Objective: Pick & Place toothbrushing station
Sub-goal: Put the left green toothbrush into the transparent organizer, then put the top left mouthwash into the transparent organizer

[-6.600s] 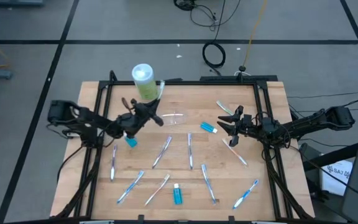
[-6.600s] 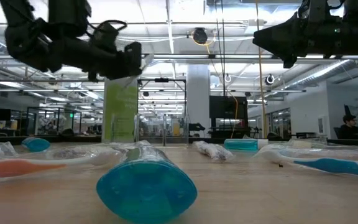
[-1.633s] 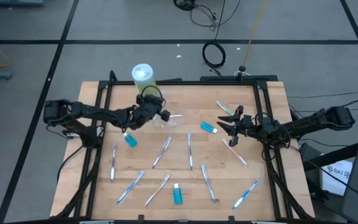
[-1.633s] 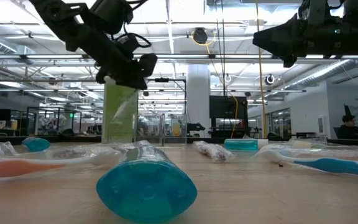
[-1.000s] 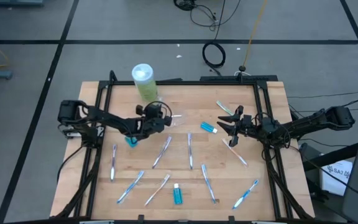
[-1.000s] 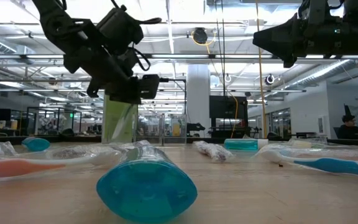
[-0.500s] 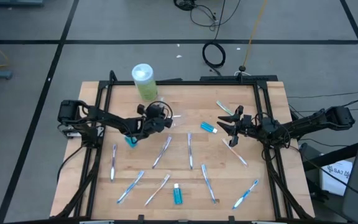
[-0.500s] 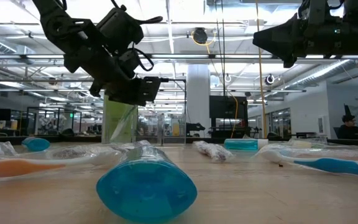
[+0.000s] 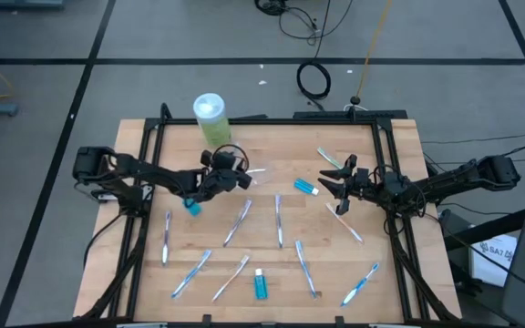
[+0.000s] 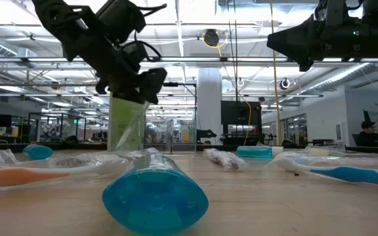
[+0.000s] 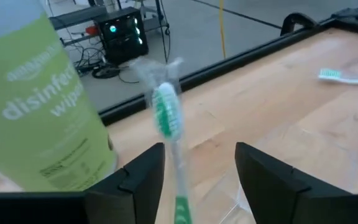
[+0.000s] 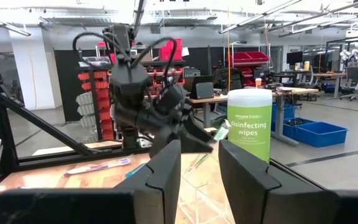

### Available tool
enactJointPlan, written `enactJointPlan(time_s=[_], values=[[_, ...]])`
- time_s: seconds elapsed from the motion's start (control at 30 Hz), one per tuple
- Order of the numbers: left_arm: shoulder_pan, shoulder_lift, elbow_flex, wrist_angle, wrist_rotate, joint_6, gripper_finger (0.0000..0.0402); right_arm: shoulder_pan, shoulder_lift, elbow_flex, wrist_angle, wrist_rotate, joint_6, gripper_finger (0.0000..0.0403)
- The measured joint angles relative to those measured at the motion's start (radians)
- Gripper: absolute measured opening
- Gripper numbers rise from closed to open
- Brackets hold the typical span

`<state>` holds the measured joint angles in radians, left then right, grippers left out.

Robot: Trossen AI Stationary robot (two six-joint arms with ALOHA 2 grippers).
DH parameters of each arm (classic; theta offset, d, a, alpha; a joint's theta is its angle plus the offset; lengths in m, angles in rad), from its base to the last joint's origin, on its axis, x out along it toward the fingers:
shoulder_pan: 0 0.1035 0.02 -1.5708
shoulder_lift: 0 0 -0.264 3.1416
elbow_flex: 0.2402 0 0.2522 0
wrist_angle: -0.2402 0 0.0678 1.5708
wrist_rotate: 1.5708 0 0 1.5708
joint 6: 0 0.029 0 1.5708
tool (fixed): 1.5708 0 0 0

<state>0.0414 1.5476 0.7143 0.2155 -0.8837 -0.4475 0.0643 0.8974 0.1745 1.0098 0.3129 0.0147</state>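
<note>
Grey floor (image 9: 199,36), lit open workshop

left pincer (image 10: 151,78) above green canister (image 10: 126,123) | blue tube (image 10: 155,191) foreground

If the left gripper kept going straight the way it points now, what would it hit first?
Most likely the green-headed wrapped toothbrush standing between the open fingers of the left gripper. Beyond it is bare table; the wipes canister sits off to one side.

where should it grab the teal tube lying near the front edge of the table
Across the middle of its body, coming straight down. The teal tube lies flat on the table with its long axis running front to back, so the fingers should close on its left and right sides. Toothbrushes lie close by.
</note>
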Motion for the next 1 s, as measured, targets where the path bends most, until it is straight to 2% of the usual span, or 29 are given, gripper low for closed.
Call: enactJointPlan(time_s=[0.13, 0.33, 0.47, 0.6, 0.77, 1.0], values=[[0.0, -0.087, 0.0, -0.109, 0.112, -0.052, 0.0204, 0.0, 0.0, 0.0, -0.001, 0.0, 0.0, 0.01], [-0.001, -0.197, 0.0, -0.307, 0.393, -0.163, 0.0205, 0.0, 0.0, 0.0, 0.0, 0.0, 0.0, 0.01], [-0.014, -0.237, 0.0, -0.47, 0.543, -0.228, 0.0205, 0.0, 0.0, 0.0, -0.005, 0.0, 0.0, 0.01], [-0.03, -0.271, 0.0, -0.632, 0.628, -0.353, 0.0205, 0.0, 0.0, 0.0, -0.011, 0.0, 0.0, 0.01], [-0.043, -0.295, 0.0, -0.778, 0.775, -0.407, 0.0205, 0.0, 0.0, 0.0, -0.013, 0.0, -0.003, 0.01], [-0.078, -0.313, 0.0, -0.982, 0.88, -0.568, 0.0205, 0.0, 0.0, 0.0, -0.02, 0.0, -0.004, 0.01]])
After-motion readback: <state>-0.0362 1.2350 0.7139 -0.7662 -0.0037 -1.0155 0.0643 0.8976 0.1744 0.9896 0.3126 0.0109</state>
